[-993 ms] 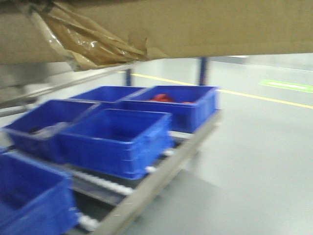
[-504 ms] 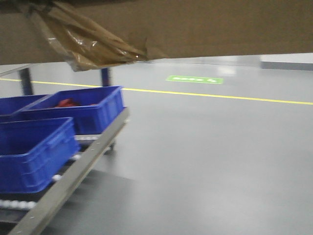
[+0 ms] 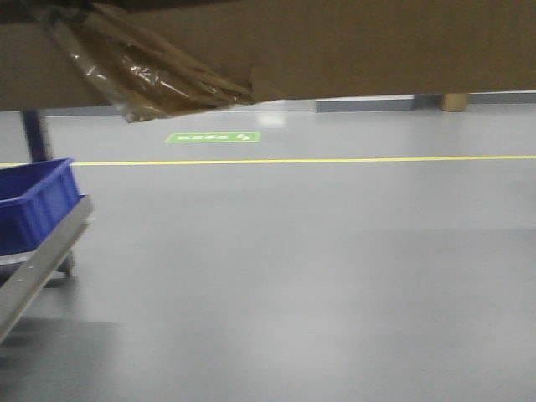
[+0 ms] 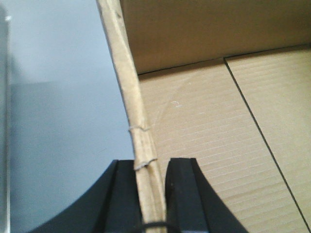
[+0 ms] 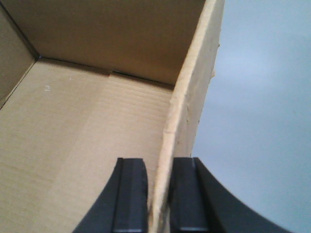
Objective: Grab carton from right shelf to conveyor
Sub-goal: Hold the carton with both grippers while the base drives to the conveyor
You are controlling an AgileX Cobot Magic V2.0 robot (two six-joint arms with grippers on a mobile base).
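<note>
So the carton (image 3: 352, 46) fills the whole top strip of the front view. It's plain brown cardboard, with a crumpled strip of yellowish tape (image 3: 142, 79) hanging off it at the upper left. Under it is grey floor (image 3: 318, 276) with a yellow line (image 3: 335, 159) running across the middle and a green marking (image 3: 213, 136) just above that line, left of center. A blue bin (image 3: 33, 205) pokes in at the left edge, sitting on a metal rail (image 3: 42, 260) that slants down to the lower left corner.

The wrist views show the grip pretty well. The left gripper (image 4: 148, 170) sits at the bottom center of its frame, narrowed down onto one side wall of the carton (image 4: 204, 126) — one black finger outside, one inside, with the cardboard edge pinched between them. The open inside of the box fills the right half, bare floor the left.

The right gripper (image 5: 158, 174) is a mirror of that, clamped tight on the opposite wall of the carton (image 5: 73, 121), with the box interior on the left of the frame and floor on the right. The carton is up off the floor, held at two sides.
</note>
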